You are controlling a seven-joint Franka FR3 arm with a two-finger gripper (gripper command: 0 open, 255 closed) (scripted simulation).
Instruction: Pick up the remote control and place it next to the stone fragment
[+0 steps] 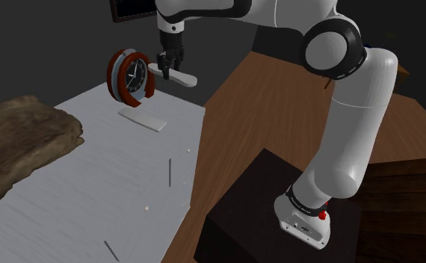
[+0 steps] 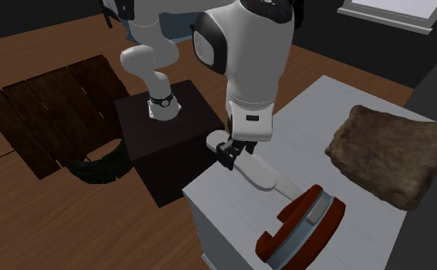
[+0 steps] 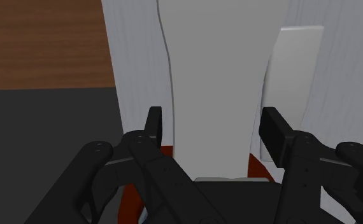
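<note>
Above the far corner of the white table (image 1: 92, 187), the black gripper (image 1: 168, 69) hangs off the surface with a pale grey remote control (image 1: 181, 78) clamped between its fingers (image 3: 153, 124). The wrist view shows the two fingers pressed to the long sides of the remote at one end, while the rest of the remote stretches away from the hand. The remote is lifted clear of the tabletop and lies roughly level, just beside a round clock (image 1: 133, 76) in a red and blue frame. On the table below lies a flat white slab (image 1: 143, 119), apart from the remote. The brown stone fragment (image 1: 21, 142) rests on the table at the shoulder view's left, well apart from the remote, past the clock.
</note>
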